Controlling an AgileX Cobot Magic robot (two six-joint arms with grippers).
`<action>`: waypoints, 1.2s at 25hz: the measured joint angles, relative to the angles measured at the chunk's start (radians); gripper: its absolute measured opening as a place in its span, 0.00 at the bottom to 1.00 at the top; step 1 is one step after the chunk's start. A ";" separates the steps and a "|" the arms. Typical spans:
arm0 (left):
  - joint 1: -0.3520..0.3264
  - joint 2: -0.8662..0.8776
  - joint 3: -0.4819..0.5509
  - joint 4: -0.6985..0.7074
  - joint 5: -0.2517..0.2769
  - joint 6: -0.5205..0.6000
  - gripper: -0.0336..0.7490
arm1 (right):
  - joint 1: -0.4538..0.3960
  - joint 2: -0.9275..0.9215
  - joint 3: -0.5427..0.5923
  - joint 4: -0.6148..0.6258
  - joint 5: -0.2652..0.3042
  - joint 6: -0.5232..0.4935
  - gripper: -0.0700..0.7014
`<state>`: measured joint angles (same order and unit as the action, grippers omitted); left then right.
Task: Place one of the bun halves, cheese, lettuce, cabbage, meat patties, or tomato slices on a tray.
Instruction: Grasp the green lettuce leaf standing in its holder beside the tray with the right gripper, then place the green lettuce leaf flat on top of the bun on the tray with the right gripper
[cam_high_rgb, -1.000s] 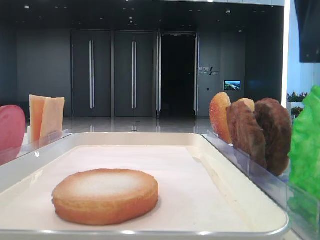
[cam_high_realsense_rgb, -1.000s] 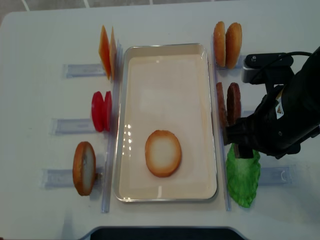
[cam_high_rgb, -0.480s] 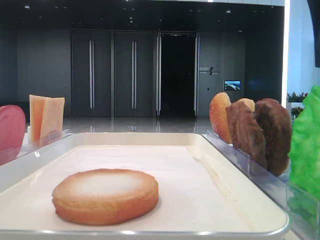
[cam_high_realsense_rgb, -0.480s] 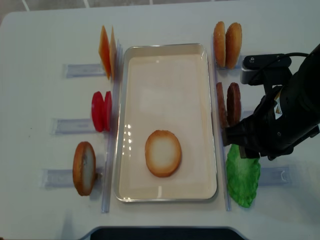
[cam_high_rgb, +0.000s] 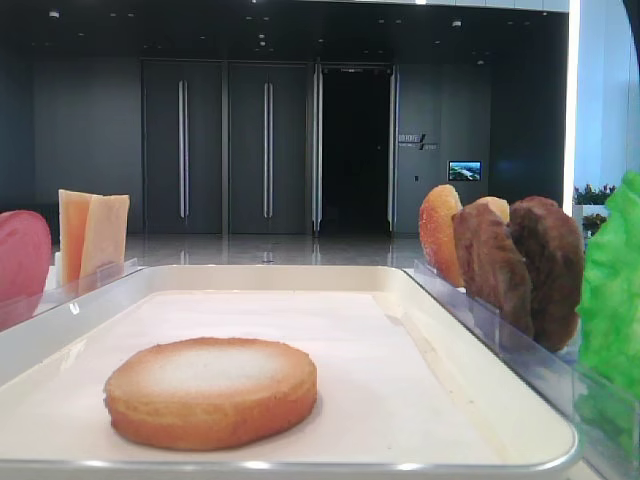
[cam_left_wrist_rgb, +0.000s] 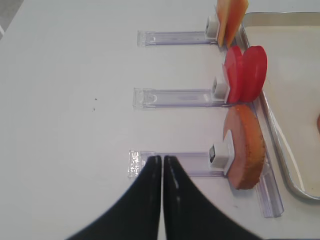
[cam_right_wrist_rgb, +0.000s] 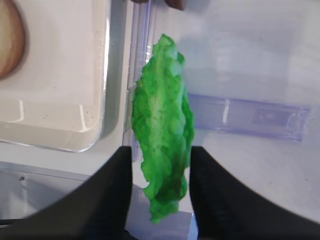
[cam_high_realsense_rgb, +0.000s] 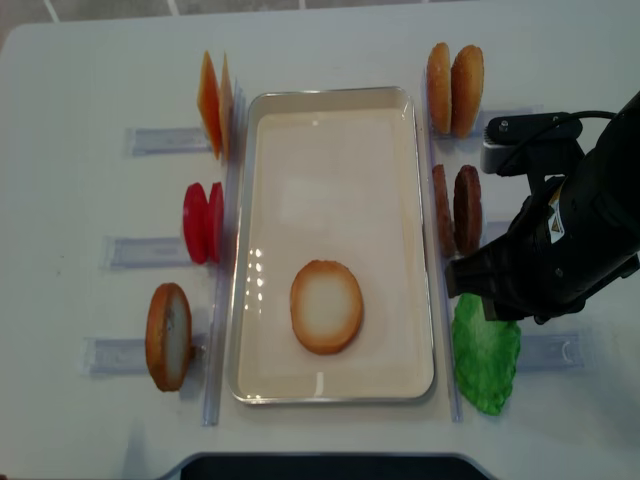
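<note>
My right claw (cam_right_wrist_rgb: 161, 150) sat in the lower middle of the right wrist view with its two dark fingers (cam_right_wrist_rgb: 117, 195) on either side of the lettuce (cam_right_wrist_rgb: 162, 130). Both inner edges met the green leaf, so I took the claw as closed on it, though I could not tell for sure how firmly it pressed. The lettuce stood on edge, just to the right of the tray (cam_high_realsense_rgb: 330, 93) rim and at the near end of a clear holder strip (cam_right_wrist_rgb: 250, 117). In the overhead view it lay at the lower right, half under my arm.

My left claw (cam_left_wrist_rgb: 162, 157) hung at the bottom middle of the left wrist view, its fingers pressed together with nothing between them, over the white tabletop (cam_high_realsense_rgb: 80, 80) beside the lowest holder.

On the tray one bun half (cam_high_realsense_rgb: 326, 306) lay flat, pale face up, toward the lower middle. Another bun half (cam_high_realsense_rgb: 168, 336) stood on edge in the holder at the lower left of the overhead view, and two more bun halves (cam_high_realsense_rgb: 455, 88) stood at the upper right. The meat patties (cam_high_realsense_rgb: 458, 208) stood upright just right of the tray, between those buns and the lettuce. The tomato slices (cam_high_realsense_rgb: 203, 222) stood at the middle left and the cheese (cam_high_realsense_rgb: 213, 103) at the upper left, both just outside the tray.
</note>
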<state>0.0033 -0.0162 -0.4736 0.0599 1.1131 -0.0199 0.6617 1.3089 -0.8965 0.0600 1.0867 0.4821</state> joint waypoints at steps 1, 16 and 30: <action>0.000 0.000 0.000 0.000 0.000 0.000 0.03 | 0.000 0.000 0.000 -0.005 0.000 0.000 0.47; 0.000 0.000 0.000 0.000 0.000 0.000 0.03 | 0.000 0.000 0.000 -0.020 0.000 -0.027 0.13; 0.000 0.000 0.000 0.000 0.000 0.000 0.03 | 0.000 -0.178 -0.082 0.032 0.060 -0.093 0.13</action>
<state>0.0033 -0.0162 -0.4736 0.0599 1.1131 -0.0199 0.6620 1.1308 -0.9788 0.0917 1.1471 0.3893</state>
